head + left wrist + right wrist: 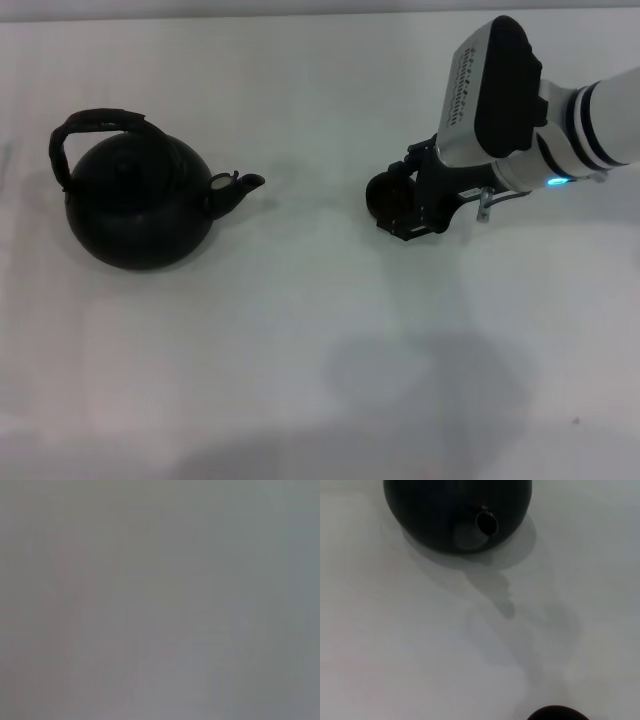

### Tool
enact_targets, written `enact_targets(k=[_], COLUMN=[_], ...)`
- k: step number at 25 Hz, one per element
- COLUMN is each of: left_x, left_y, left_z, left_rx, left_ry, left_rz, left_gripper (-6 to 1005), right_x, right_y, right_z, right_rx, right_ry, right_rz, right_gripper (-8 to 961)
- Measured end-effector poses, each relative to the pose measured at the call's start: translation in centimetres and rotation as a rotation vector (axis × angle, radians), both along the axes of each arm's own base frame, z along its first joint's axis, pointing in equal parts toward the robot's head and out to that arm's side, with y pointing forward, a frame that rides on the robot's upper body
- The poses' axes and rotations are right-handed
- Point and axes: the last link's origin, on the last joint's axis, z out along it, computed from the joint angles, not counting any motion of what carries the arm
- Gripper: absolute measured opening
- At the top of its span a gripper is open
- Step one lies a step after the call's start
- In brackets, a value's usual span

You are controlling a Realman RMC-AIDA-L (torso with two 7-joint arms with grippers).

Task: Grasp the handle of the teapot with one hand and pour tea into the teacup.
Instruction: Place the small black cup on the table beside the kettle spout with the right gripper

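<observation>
The black round teapot (135, 205) stands on the white table at the left, its arched handle (95, 122) upright and its short spout (245, 184) pointing right. The small black teacup (383, 195) sits right of the middle. My right gripper (402, 203) reaches in from the right and is down at the cup's right side, partly covering it. The right wrist view shows the teapot (430, 510) with its spout (486, 522) facing the camera, and the teacup's rim (555, 714) at the near edge. My left gripper is out of view.
The white table (320, 340) stretches bare between teapot and cup. The left wrist view shows only a featureless grey surface.
</observation>
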Motion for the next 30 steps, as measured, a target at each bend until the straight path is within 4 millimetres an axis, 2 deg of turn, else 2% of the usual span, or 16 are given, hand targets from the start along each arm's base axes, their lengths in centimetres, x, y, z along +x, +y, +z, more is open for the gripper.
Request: enact_targets(k=[30], left_x=[-0.07], left_y=[-0.14], left_z=[-0.09], left_rx=[-0.003], left_ry=[-0.001], left_rz=[0.003], left_gripper=[829], right_x=[0.34], right_y=[-0.57], right_z=[-0.71], right_rx=[-0.017], right_ry=[0.013], right_rz=[-0.001], right_gripper=[725])
